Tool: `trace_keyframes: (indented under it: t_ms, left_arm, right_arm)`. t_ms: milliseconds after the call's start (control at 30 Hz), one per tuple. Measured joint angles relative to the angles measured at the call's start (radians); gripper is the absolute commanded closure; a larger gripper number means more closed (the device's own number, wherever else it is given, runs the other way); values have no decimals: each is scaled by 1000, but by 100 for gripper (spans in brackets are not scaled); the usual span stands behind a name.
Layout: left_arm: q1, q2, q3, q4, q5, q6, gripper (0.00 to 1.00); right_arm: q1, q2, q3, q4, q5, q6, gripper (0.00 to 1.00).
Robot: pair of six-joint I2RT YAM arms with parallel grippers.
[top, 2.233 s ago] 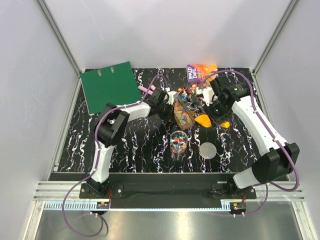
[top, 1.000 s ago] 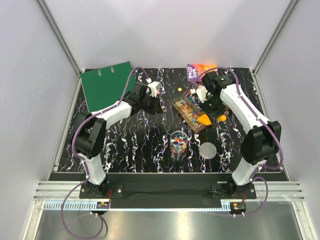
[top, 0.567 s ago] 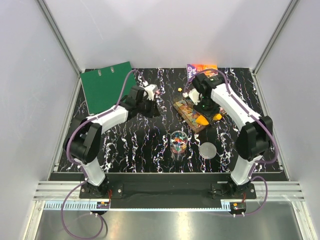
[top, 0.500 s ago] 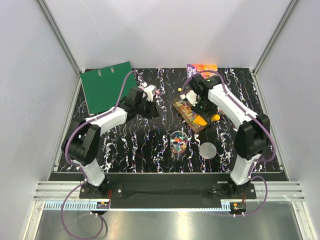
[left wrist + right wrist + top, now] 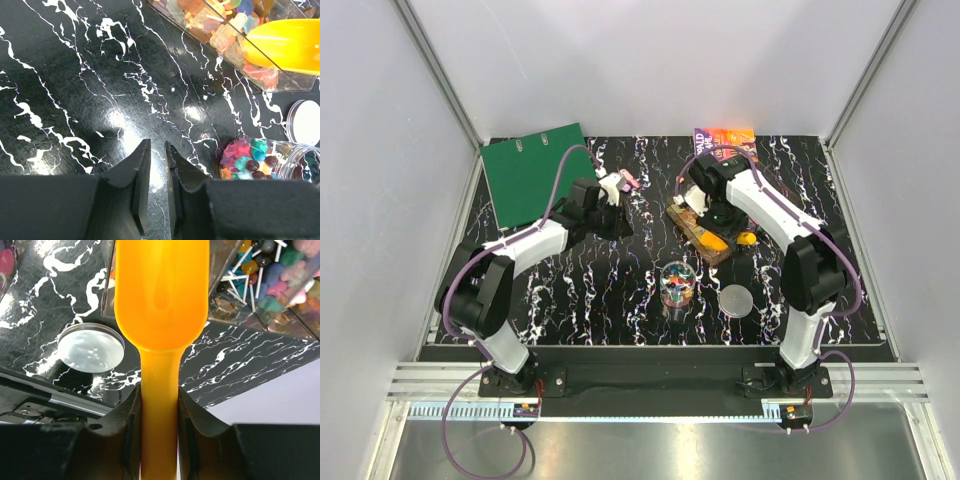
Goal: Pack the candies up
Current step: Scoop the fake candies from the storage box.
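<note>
My left gripper (image 5: 156, 150) hovers left of the tabletop's centre, jaws narrow and empty. The candies (image 5: 220, 30), tiny pink, yellow, green and blue sweets, fill a clear box (image 5: 280, 82) mid-tabletop and a jar (image 5: 295, 162) nearer the front edge. My right gripper (image 5: 159, 407) clamps the yellow scoop (image 5: 161, 290) by its handle, bowl over the box.

A green binder (image 5: 535, 172) lies flat on the black marbled table (image 5: 570, 290), out to the left of the left gripper (image 5: 157, 150). A purple-and-orange book (image 5: 718, 138) sits just behind the right gripper (image 5: 159, 390); a round white lid (image 5: 736, 298) lies nearer the bases than that gripper
</note>
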Motion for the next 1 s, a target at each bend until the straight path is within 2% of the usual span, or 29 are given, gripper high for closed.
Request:
trace_keyframes:
  t_ms: [367, 700, 900, 933, 967, 1000]
  left_arm:
    - [13, 0, 0, -1, 0, -10, 80]
    - [23, 0, -2, 1, 0, -36, 80]
    - [27, 10, 6, 22, -27, -31, 89]
    - [29, 32, 27, 27, -37, -23, 91]
    - [33, 66, 65, 34, -45, -13, 99]
    - [39, 113, 121, 37, -46, -2, 100]
  right_arm:
    - [-36, 157, 37, -15, -55, 74, 100]
    - [-36, 285, 239, -87, -65, 53, 100]
    - [-35, 355, 336, -126, -66, 40, 100]
    - [-35, 360, 343, -131, -67, 41, 100]
    - [-35, 361, 344, -134, -68, 42, 100]
    - [-35, 361, 344, -134, -68, 42, 100]
